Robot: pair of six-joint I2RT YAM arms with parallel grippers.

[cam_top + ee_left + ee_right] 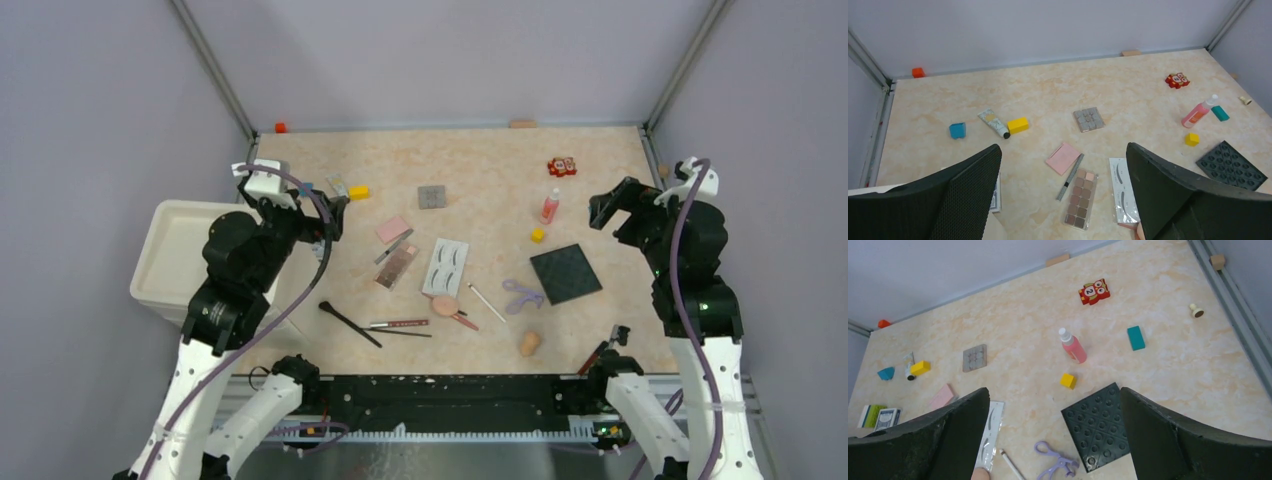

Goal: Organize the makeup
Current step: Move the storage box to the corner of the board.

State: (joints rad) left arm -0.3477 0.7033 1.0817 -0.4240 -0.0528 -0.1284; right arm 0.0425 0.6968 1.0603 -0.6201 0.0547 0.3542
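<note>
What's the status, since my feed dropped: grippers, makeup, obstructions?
Left gripper, right gripper open, empty. Eyeshadow palette, eyelash card, brush loose, ungrasped. Yellow block, black studded tile among them.

**Parts lost behind claw fingers and picture edges**

In the left wrist view, the fingers of the left claw (pixel 1064 148) covered the lower right corner of the white false-eyelash card (pixel 1120 187) and most of the patterned card box (pixel 997 197), and the bottom edge cut off the peach puff (pixel 1137 231). In the right wrist view, the right claw (pixel 1054 390) hid the left side of the eyelash card and a corner of the pink compact (pixel 942 397), while a white pencil (pixel 1010 461) and the puff ran off the bottom edge. From above, the left arm (pixel 235 270) hid part of the white bin (pixel 160 240), and the print on the small tube (pixel 337 185) was too small to read.
</note>
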